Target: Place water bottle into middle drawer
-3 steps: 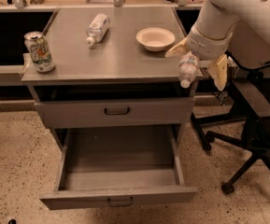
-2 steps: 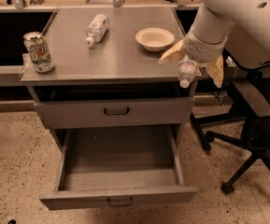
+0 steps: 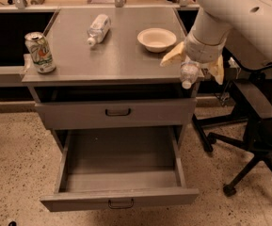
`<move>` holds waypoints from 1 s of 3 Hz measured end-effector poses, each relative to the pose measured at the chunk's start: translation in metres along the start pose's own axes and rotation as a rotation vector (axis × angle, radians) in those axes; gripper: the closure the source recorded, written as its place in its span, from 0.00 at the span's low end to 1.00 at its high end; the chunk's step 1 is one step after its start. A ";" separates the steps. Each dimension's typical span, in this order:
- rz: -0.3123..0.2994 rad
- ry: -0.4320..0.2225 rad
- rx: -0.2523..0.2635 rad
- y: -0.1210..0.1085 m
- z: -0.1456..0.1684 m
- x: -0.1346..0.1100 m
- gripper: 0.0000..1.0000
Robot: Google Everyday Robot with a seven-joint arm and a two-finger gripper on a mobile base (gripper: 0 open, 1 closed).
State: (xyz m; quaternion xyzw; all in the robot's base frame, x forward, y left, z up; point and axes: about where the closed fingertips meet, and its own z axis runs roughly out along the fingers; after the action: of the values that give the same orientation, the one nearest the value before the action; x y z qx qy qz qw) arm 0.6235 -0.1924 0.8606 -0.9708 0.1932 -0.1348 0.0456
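My gripper [image 3: 192,68] hangs from the white arm over the cabinet's right front corner, above the cabinet top. Its yellowish fingers [image 3: 173,55] are wide open around the water bottle [image 3: 188,74], a slim clear bottle with its cap down; its upper part is hidden in the gripper. The middle drawer [image 3: 121,199], the lowest grey drawer with a small dark handle, is pulled open below and to the left. Nothing shows inside its tray.
On the grey cabinet top [image 3: 121,55] lie a stubbier clear bottle [image 3: 98,29] on its side, a white bowl [image 3: 156,38] and a soda can [image 3: 40,52] at the left edge. The drawer above [image 3: 116,113] is shut. A black office chair [image 3: 253,126] stands to the right.
My gripper has moved only a little, staying over the cabinet's right front corner. Nothing else has moved.
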 end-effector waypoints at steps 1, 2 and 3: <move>-0.052 0.008 0.012 0.005 0.013 0.015 0.00; -0.070 0.037 -0.015 0.004 0.024 0.030 0.19; -0.074 0.066 -0.050 -0.002 0.027 0.037 0.42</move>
State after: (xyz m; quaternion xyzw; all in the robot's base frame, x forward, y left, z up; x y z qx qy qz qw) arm 0.6645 -0.2038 0.8438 -0.9731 0.1617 -0.1636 0.0100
